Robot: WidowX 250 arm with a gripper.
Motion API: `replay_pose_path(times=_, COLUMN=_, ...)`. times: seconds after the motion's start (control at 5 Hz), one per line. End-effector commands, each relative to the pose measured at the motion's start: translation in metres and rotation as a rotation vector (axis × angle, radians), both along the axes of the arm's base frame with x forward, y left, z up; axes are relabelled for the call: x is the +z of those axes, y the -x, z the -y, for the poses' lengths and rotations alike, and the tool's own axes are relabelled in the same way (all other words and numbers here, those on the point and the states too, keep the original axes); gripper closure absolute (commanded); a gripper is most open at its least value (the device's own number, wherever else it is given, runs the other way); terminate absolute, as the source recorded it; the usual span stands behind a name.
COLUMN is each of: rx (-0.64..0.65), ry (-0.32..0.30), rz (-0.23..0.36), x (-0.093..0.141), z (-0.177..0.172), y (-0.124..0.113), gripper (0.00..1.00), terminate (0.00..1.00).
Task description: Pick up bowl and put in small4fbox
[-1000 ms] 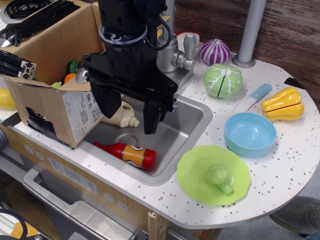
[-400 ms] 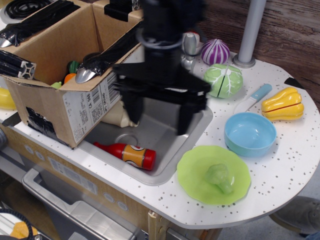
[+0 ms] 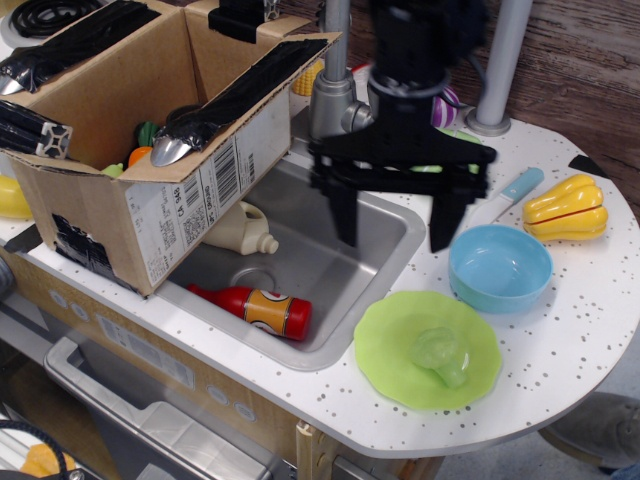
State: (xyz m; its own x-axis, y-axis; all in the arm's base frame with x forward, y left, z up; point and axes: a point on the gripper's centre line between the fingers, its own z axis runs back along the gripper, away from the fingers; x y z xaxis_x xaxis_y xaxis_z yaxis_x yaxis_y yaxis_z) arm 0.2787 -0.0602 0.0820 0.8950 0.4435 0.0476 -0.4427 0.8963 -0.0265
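Observation:
The light blue bowl [image 3: 500, 267] sits upright on the white speckled counter at the right, beside the lime-green plate [image 3: 385, 340]. The brown cardboard box [image 3: 130, 150] with black tape and barcode labels stands open at the left, with toys inside. My black gripper [image 3: 393, 218] hangs open above the sink's right edge. Its right finger [image 3: 442, 215] is just left of the bowl's rim and its left finger is over the sink. It holds nothing.
A sink [image 3: 385, 262] holds a red bottle [image 3: 258, 308] and a cream bottle [image 3: 240, 232]. A green toy [image 3: 440, 352] lies on the plate. A faucet [image 3: 330, 95], a grey pole [image 3: 497, 65], a yellow squash [image 3: 566, 208] and a blue-handled knife [image 3: 512, 192] stand behind the bowl.
My gripper has moved to the right, from over the sink beside the box to the sink's right edge next to the bowl. It stays open. Nothing else has moved.

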Motion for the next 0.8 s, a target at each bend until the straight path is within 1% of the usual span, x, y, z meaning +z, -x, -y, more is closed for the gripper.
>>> replay_pose_path(times=0.0, rx=0.057, ry=0.035, rz=0.138, x=-0.002, z=0.019, y=-0.029, gripper=0.0, terminate=0.0)
replay_pose_path(times=0.2, rx=0.068, ry=0.058, rz=0.196, x=-0.008, z=0.031, y=-0.042, gripper=0.0, terminate=0.0)
replay_pose_path(times=0.4, rx=0.07, ry=0.085, rz=0.219, x=-0.015, z=0.038, y=-0.056, gripper=0.0, terminate=0.0)
replay_pose_path(times=0.6, rx=0.046, ry=0.1, rz=0.209, x=-0.037, z=0.037, y=-0.067, gripper=0.0, terminate=0.0)
